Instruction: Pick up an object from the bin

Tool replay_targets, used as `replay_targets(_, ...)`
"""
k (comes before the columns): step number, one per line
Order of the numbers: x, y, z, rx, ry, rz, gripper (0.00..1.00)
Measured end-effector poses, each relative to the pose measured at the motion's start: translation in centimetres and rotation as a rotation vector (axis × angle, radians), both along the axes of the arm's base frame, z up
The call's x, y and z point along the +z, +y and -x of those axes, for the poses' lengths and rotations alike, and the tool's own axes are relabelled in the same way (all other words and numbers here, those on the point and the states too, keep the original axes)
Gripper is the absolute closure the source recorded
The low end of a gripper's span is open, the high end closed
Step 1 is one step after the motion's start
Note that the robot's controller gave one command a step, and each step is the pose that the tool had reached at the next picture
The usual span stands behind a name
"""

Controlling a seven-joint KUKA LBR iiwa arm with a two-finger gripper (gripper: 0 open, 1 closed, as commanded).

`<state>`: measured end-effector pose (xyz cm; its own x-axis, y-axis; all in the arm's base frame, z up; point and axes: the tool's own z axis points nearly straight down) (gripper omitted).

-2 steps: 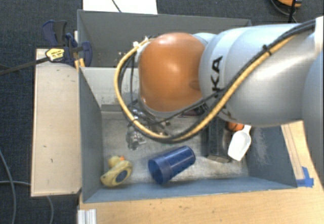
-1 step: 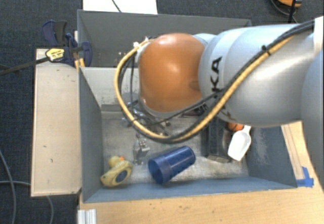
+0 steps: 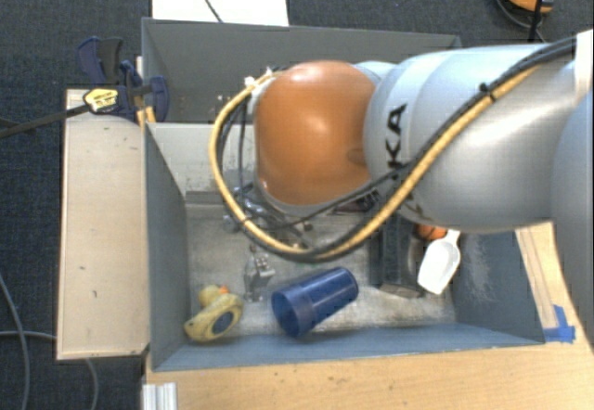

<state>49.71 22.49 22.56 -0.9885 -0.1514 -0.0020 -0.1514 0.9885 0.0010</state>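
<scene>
Nearest, against the front wall of the bin (image 3: 167, 241), lie a yellow duck (image 3: 213, 313) at the left and a blue cup (image 3: 314, 301) on its side, mouth toward the front left; the two are close but apart. Just behind the gap between them the gripper (image 3: 258, 276) hangs low over the bare floor, and whether it is spread or pressed together I cannot tell; nothing shows in its grasp. The task names no thing, so the likely pick is whichever of these two neighbours it settles on: duck to its front left, cup to its front right. Further back and to the right stands a dark block (image 3: 393, 260), with a white scoop at its right side and an orange bit (image 3: 429, 232) peeping out just behind the scoop. Beyond that the arm (image 3: 483, 148) and its orange cover (image 3: 311, 134) hide the back of the bin. Risks, as I judge them: the gripper stands between two things, not squarely over either, so a straight descent may close on nothing. The cup, lying on its round side, could roll away from a nudge, and the duck may squirt out of a pinch. The looping cables (image 3: 278, 246) hang low and might brush the cup. Count: one duck, one cup, one block, one scoop, one orange bit.
</scene>
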Motion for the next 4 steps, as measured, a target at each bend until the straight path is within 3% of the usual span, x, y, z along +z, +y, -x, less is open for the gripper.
replay_targets(1, -4.2, 0.8, 0.2, 0.069, -0.007, -0.002, 0.0)
replay_targets(2, -12.7, 2.6, 0.8, 0.09, 0.004, 0.004, 1.0)
replay_targets(3, -12.7, 2.6, 0.8, 0.089, 0.004, 0.004, 1.0)
replay_targets(4, -0.4, 1.9, -0.6, 0.077, 0.0, 0.0, 1.0)
